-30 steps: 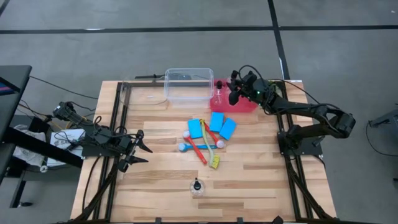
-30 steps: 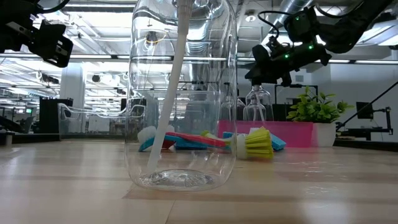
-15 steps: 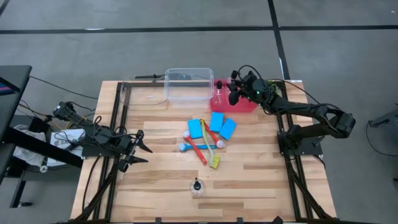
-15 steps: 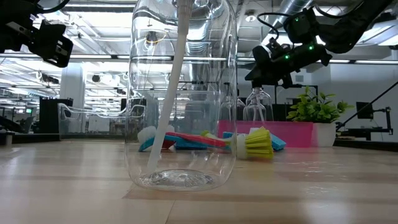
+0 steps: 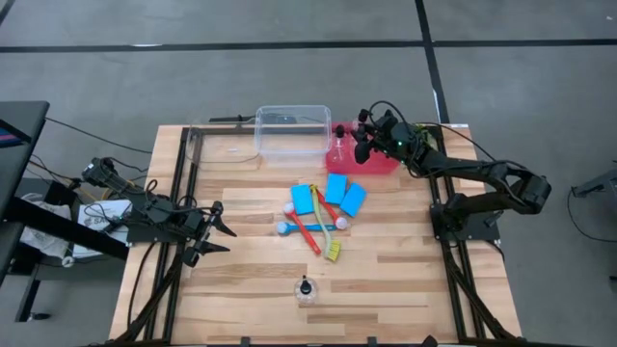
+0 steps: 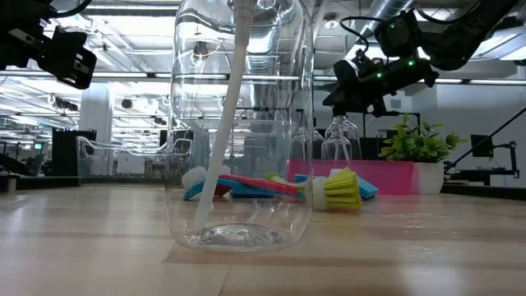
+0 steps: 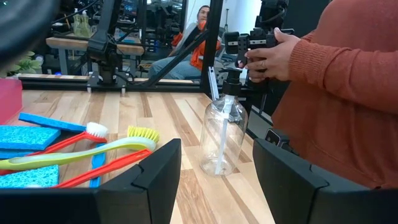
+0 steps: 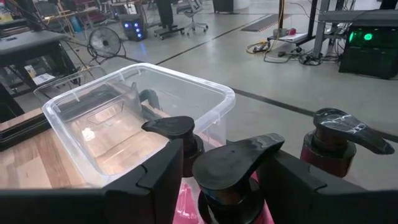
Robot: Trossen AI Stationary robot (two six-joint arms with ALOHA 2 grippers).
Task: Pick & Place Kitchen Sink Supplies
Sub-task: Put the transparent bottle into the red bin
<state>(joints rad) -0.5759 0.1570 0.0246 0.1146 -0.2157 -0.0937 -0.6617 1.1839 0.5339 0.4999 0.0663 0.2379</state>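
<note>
- The counter [image 5: 405, 289] carries a clear plastic tub [image 5: 292, 130] at its far edge, with a red tray [image 5: 378, 162] just beside it.
- Three clear bottles with black pump tops stand in the red tray; the right gripper [image 5: 361, 138] hovers over them, its fingers straddling one pump top [image 8: 236, 158] with a gap on each side, so it holds nothing.
- I judge this the release of a placed bottle; the next move calls for lifting clear without tipping it.
- The left gripper [image 5: 214, 234] waits wide open and empty at the counter's left edge.
- Three blue sponges [image 5: 335, 193] and the red, blue and yellow-green brushes [image 5: 316, 229] lie mid-counter.
- A fourth bottle [image 5: 306, 290] stands upright near the front edge, apparently empty.
</note>
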